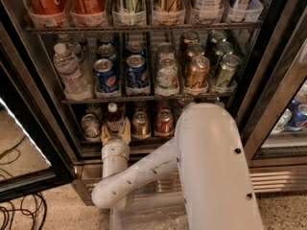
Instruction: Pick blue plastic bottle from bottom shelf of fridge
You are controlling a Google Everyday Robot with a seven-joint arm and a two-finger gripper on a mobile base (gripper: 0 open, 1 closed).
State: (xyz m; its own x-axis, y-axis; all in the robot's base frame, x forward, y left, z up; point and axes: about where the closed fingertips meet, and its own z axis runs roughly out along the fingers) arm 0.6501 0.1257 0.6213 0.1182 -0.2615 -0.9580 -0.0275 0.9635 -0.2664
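- Blue plastic bottle (114, 118), with a white cap, dark body and pale label, stands upright at the front of the bottom shelf (148, 139), in the 2nd lane from the left.
- The gripper (115, 134) sits at the bottle's lower body, reaching in from below. Whether it is apart or clamped on the bottle cannot be told.
- The white arm (211, 166) bends up from the floor and covers the right part of the shelf.
- On the same shelf, a silver can (90, 126) stands left of the bottle, with a copper can (140, 124) and a red can (164, 122) to its right.
- The rack above holds a clear water bottle (69, 71), 2 blue cans (105, 75) with the Pepsi globe, then pale, gold and green cans.
- The fridge (268, 75) has a black frame, its glass door (19, 143) swung open at left, and a ribbed steel base panel (278, 178).
- The floor (57, 210) is speckled, with black cables (19, 214) at lower left.
- No other label can be read.
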